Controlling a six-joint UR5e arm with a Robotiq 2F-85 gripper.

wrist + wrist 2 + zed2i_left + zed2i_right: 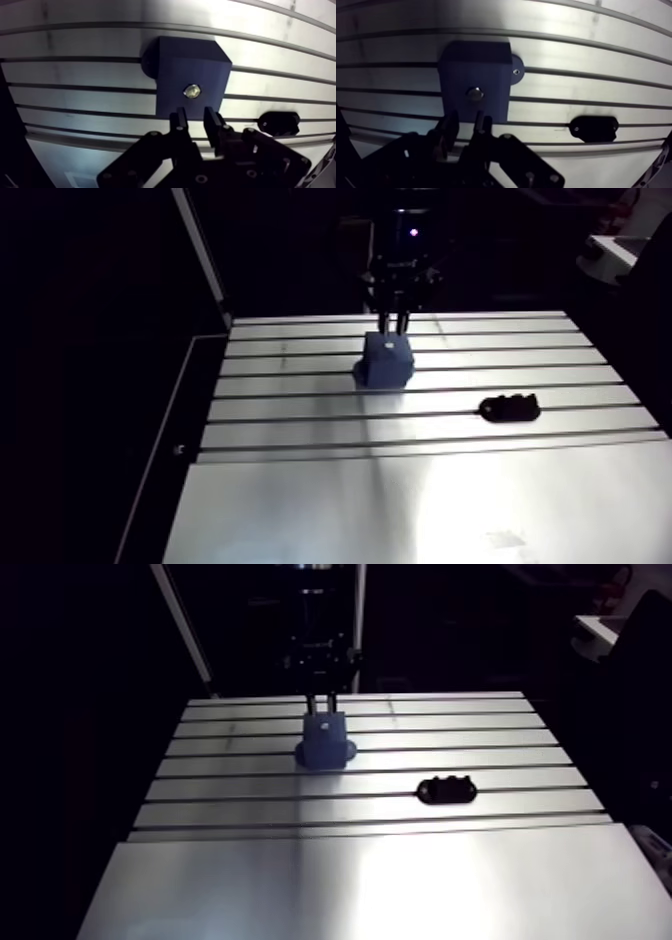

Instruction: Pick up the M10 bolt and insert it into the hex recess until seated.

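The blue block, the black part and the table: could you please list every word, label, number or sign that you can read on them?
None: no text can be read in any view.
blue block: plain faces, no label or number.
bolt head: too small to tell whether it bears a marking.
black part: dark, no lettering shows.
table: bare slotted metal, no sign.
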